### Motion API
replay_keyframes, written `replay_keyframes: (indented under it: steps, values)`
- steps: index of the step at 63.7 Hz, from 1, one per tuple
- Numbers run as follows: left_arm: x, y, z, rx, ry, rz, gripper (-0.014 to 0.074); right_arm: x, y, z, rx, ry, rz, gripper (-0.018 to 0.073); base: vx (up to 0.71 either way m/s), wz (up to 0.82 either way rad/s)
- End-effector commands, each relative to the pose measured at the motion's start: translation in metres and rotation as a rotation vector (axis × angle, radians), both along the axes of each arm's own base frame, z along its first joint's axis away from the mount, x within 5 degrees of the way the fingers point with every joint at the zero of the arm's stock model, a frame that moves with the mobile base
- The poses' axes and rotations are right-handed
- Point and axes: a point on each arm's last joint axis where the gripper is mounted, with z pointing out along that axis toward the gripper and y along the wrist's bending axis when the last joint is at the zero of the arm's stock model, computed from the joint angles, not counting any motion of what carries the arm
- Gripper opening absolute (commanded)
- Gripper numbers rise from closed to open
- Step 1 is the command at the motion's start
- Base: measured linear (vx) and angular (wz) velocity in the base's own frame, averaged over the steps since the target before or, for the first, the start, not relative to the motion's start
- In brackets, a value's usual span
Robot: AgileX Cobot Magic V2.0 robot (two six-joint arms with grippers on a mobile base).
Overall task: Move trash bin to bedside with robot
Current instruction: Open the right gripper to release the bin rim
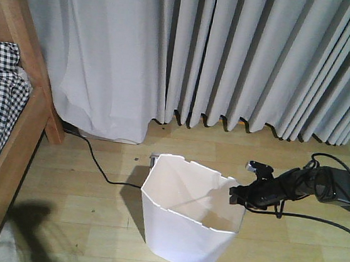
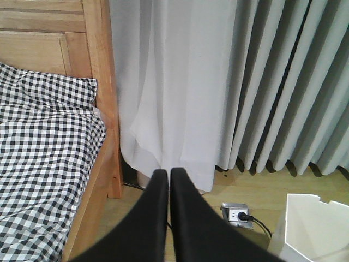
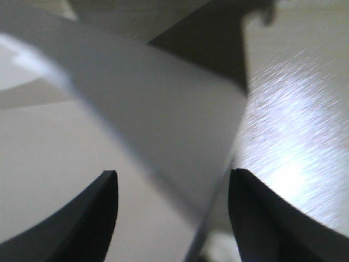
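Standing on the wooden floor (image 1: 77,215) is the trash bin (image 1: 186,230), a white thin-walled thing with an angular notched rim, seen in the front view a bit right of centre and well apart from the bed (image 1: 2,118) at the left edge. So the bin is not at the bedside yet.

The right arm (image 1: 320,184) is stretched in from the right, and its end effector (image 1: 238,195) is parked right at the bin's right-hand rim. In the right wrist view the two dark fingers (image 3: 92,218) are spread fairly wide, with the bin's thin wall (image 3: 180,125) slotted between them. The wall isn't actually being pinched, since a gap is seen on both sides.

The left end effector (image 2: 169,180) is seen only from its own wrist camera: its two black fingers are pressed together with just a thin slit between, nothing held. Past it the bed's wooden post (image 2: 103,98) and black-and-white checked bedding (image 2: 43,164) are seen at left, grey curtains (image 2: 245,82) behind, and a floor socket (image 2: 236,212) with a plug in it near the bin's corner. A black cable (image 1: 98,163) is trailed across the floor from under the curtain toward the bin.
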Motion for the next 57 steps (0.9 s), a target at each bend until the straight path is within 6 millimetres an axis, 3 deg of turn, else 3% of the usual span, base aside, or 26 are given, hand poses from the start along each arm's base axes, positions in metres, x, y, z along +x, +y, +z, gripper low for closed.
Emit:
replay_keyframes:
  steps: [1,17,31,37,44,57]
  values:
    - [0.001,0.000,0.005,0.004,-0.077,-0.004,-0.0006,0.018,-0.003,0.036,0.104,0.006,0.024,0.0437,0.00,0.00]
    - [0.001,0.000,0.005,0.004,-0.077,-0.004,-0.0006,0.018,-0.022,0.041,0.126,0.008,-0.014,0.0437,0.00,0.00]
    - [0.001,0.000,0.005,0.004,-0.077,-0.004,-0.0006,0.028,-0.030,0.073,0.108,-0.076,-0.023,0.0437,0.00,0.00]
    - [0.001,0.000,0.005,0.004,-0.077,-0.004,-0.0006,0.012,-0.034,0.083,0.029,-0.100,-0.069,0.0437,0.00,0.00]
    - [0.001,0.000,0.005,0.004,-0.077,-0.004,-0.0006,-0.011,-0.032,0.102,-0.015,-0.134,-0.002,0.0437,0.00,0.00]
    - [0.001,0.000,0.005,0.004,-0.077,-0.004,-0.0006,-0.042,-0.033,0.166,-0.073,-0.188,-0.004,0.0437,0.00,0.00]
